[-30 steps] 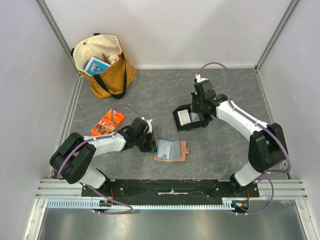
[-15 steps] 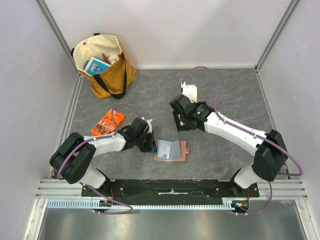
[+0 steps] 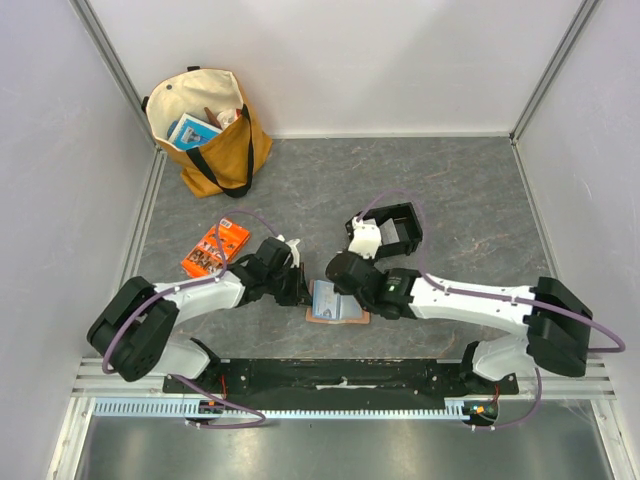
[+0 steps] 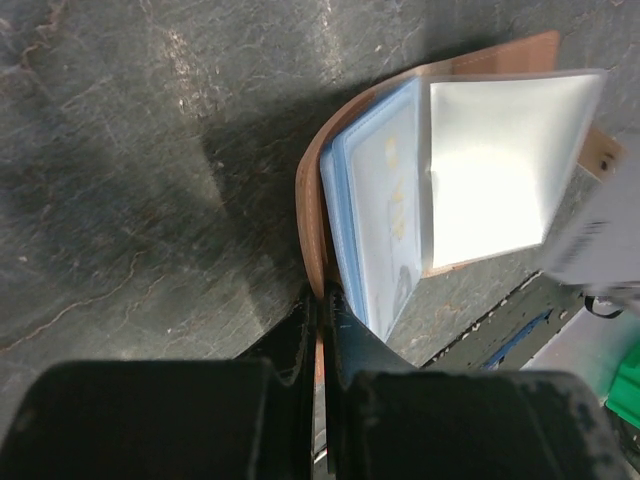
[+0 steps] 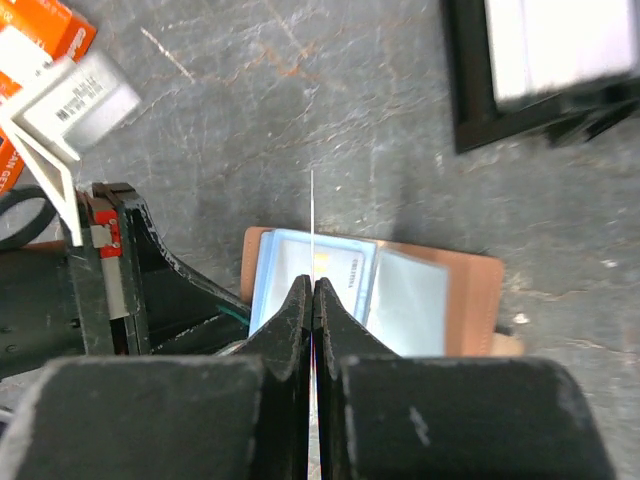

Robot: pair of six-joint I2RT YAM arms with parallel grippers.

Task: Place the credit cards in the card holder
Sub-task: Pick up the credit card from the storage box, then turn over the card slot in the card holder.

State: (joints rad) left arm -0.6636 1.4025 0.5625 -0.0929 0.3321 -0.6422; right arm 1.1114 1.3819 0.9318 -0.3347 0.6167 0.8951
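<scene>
Flat tan-brown leather card holder (image 3: 340,305) lies open on the grey table (image 3: 470,190), blue slotted face up. Left gripper (image 4: 318,300) is pressed together on the card holder's left cover edge. Right gripper (image 5: 313,290) pinches one thin white credit card (image 5: 312,215) edge-on, directly above the card holder's left page. I judge the card light, stiff and slick, so I'd hold it by a short edge, square to the slot. Other white cards (image 5: 560,40) sit in the black plastic tray (image 5: 465,100) beyond the card holder.
</scene>
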